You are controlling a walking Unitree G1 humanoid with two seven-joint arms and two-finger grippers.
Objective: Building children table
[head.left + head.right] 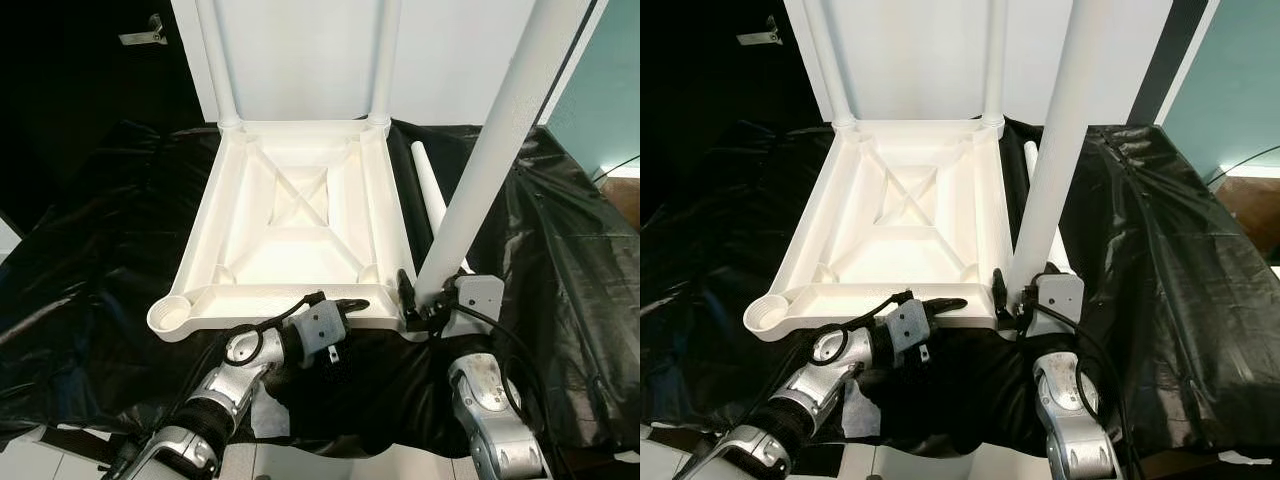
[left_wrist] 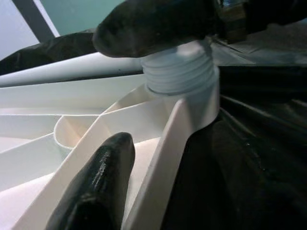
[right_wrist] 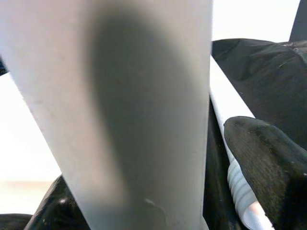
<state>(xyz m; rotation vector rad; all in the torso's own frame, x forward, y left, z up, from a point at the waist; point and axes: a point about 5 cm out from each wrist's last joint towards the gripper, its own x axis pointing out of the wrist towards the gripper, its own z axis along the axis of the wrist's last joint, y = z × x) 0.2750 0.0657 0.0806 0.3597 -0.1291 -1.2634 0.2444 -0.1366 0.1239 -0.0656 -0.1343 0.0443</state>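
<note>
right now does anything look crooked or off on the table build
The leg held by the right gripper leans off vertical at the near right corner socket, its threads still exposed. The two far legs stand straight. A fourth leg lies loose on the black sheet.

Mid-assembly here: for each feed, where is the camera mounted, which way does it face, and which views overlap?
Left eye view: head, looking down at the upturned white plastic tabletop on black sheeting; both silver arms show.
Right eye view: same scene, shifted; right gripper clasps the white tube leg.
Left wrist view: along the left gripper at the leg's threaded end in its corner socket.
Right wrist view: close on the leg, one finger beside it.
Shared: both wrist views show that leg; both eyes share everything.
</note>
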